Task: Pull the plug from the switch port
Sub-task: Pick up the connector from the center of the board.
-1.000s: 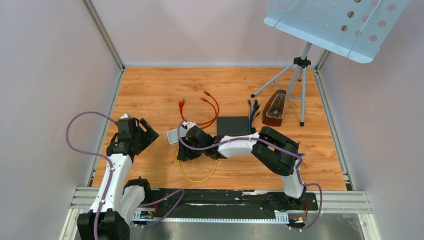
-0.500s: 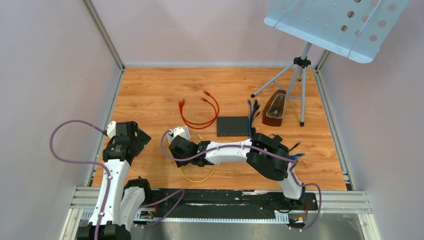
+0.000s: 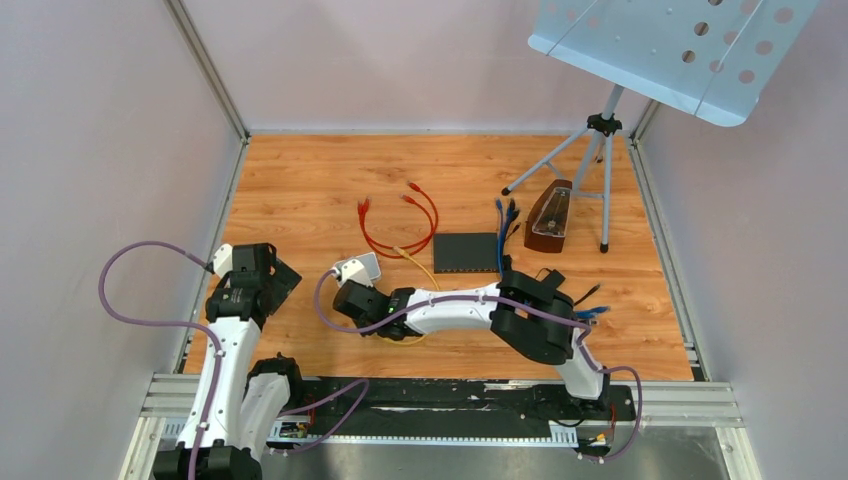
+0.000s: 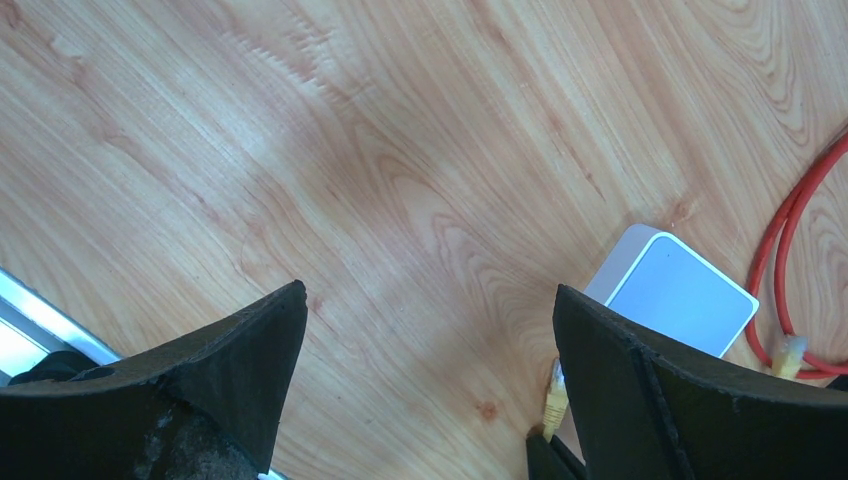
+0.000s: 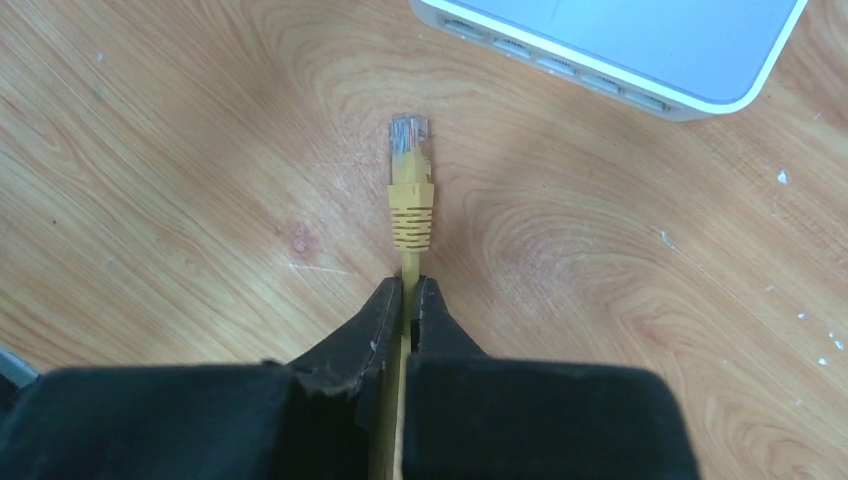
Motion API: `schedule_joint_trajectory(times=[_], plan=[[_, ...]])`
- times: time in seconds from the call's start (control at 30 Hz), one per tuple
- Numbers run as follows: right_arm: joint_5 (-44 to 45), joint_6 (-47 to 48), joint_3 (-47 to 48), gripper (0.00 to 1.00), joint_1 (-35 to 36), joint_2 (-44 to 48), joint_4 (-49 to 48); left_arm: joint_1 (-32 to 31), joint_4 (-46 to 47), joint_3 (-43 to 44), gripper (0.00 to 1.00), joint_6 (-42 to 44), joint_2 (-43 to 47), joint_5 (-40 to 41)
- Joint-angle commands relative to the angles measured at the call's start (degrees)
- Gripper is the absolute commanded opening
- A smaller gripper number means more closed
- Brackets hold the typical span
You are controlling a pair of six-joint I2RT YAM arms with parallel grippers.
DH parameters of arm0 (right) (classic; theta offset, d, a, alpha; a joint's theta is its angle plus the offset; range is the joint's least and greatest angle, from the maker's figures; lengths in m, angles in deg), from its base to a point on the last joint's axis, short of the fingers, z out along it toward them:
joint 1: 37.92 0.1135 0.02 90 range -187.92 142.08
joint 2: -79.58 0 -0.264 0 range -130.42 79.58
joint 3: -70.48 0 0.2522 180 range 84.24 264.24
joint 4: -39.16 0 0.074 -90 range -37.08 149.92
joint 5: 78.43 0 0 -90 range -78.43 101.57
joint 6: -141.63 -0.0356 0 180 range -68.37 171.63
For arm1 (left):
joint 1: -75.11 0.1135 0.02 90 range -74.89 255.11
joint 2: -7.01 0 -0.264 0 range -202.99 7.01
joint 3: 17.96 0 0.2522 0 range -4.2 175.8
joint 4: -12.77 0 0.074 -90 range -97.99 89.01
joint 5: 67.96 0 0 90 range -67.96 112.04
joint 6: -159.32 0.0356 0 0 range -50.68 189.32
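Evidently past extraction: plug [image 5: 410, 170] free at centre frame, apart from switch [image 5: 620, 40] ports at upper right. Cable [image 5: 405, 263] pinched just behind plug by right gripper [image 5: 410, 288]; left gripper [image 4: 428, 300] spread wide, holding nothing. Next: lower, unpinch, withdraw.

The switch [image 5: 620, 50] is cut off by the top edge of the right wrist view; only its port side shows. Behind the plug [image 5: 411, 190], the yellow cable [image 5: 408, 264] is pinched between the right jaws. From above, the right arm [image 3: 455, 298] covers part of it. The red cable [image 4: 800, 200] runs off the left wrist view's right edge.
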Motion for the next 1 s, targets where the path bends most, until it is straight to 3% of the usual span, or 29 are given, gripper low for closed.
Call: schedule_joint_trajectory(times=[0.0, 0.27, 0.53, 0.97], plan=[[0.33, 0.43, -1.16, 0.0, 0.36, 4.8, 1.85, 0.07, 1.17, 1.94, 1.0, -0.52, -0.2, 0.58], [3.87, 0.98, -5.87, 0.0, 0.29, 17.91, 2.37, 0.13, 2.89, 1.32, 1.0, 0.28, -1.78, -1.49], [6.83, 7.14, -2.53, 0.0, -1.31, 26.74, 2.79, 0.14, 6.69, 0.52, 1.0, 2.35, -2.64, -5.3], [3.94, 18.04, 12.37, 0.0, -10.17, 21.06, -1.15, 0.12, 9.88, 0.21, 1.0, 3.59, -5.75, -11.26]])
